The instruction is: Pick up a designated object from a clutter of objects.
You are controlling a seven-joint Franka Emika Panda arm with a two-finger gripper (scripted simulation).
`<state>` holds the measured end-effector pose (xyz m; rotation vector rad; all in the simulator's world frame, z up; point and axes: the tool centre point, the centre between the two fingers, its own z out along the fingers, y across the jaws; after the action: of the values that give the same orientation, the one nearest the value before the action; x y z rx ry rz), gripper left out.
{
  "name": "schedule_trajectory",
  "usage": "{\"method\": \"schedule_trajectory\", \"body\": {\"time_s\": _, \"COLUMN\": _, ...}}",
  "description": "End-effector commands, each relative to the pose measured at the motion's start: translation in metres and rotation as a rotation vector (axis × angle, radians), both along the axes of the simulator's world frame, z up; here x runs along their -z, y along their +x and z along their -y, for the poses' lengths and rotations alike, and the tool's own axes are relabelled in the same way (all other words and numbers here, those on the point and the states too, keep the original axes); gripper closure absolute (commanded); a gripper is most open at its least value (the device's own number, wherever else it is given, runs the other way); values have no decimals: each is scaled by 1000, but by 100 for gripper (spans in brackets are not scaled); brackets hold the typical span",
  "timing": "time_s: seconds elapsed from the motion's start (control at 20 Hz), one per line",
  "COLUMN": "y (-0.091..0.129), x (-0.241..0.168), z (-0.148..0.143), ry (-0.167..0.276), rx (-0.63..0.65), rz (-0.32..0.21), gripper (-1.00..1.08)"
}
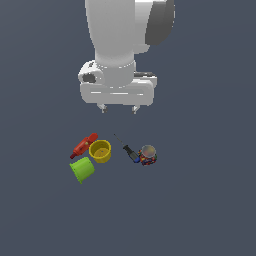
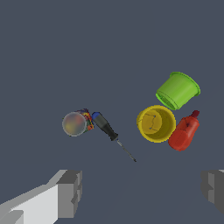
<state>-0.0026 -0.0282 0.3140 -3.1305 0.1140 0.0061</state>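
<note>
- Pincer (image 1: 118,108) hanging above the floor, jaws spread wide, nothing between them; both fingertips bare in the exterior view, and in the wrist view the grey finger pads (image 2: 70,192) standing far apart at opposite edges of the picture.
- Yellow cup (image 1: 100,150) below the pincer and slightly off toward the exterior view's left, clear of both fingers; mouth turned up toward the cameras, inside wall visible, flared rim showing.
- Red tool (image 1: 83,144) pressed against the yellow cup on the side farther from the pincer's midline, apparently touching, though the contact is too small to confirm.
- Lime-green cup (image 1: 82,170) lying on its side just beside the yellow cup, farther from the pincer than the yellow one; open mouth facing away from it in the wrist view.
- Screwdriver (image 1: 127,148) flat on the floor almost straight under the pincer, thin shaft pointing toward the arm, black-and-blue handle away from it.
- Small jar (image 1: 147,155) of multicoloured bits at the handle end of the screwdriver, touching or nearly so, under the finger on the exterior view's right.
- Gap between yellow cup and screwdriver plainly open in both views.
</note>
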Motion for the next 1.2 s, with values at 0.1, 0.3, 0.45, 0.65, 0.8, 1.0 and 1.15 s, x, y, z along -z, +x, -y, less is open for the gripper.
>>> {"method": "schedule_trajectory", "body": {"time_s": 0.1, "y": 0, "x": 0, "z": 1, "ry": -2, "rx": 1, "rz": -1, "gripper": -20}}
{"method": "schedule_trajectory", "body": {"time_s": 0.3, "y": -2, "x": 0, "z": 7, "ry": -16, "rx": 3, "rz": -5, "gripper": -20}}
{"method": "schedule_trajectory", "body": {"time_s": 0.45, "y": -3, "x": -1, "z": 8, "ry": -19, "rx": 2, "rz": -6, "gripper": -20}}
{"method": "schedule_trajectory", "body": {"time_s": 0.65, "y": -2, "x": 1, "z": 8, "ry": -17, "rx": 13, "rz": -7, "gripper": -20}}
{"method": "schedule_trajectory", "body": {"time_s": 0.8, "y": 0, "x": 4, "z": 10, "ry": -16, "rx": 38, "rz": -12, "gripper": -20}}
{"method": "schedule_trajectory", "body": {"time_s": 1.0, "y": 4, "x": 12, "z": 13, "ry": -14, "rx": 90, "rz": -21, "gripper": -20}}
{"method": "schedule_trajectory", "body": {"time_s": 1.15, "y": 9, "x": 20, "z": 16, "ry": -13, "rx": 145, "rz": -31, "gripper": -20}}
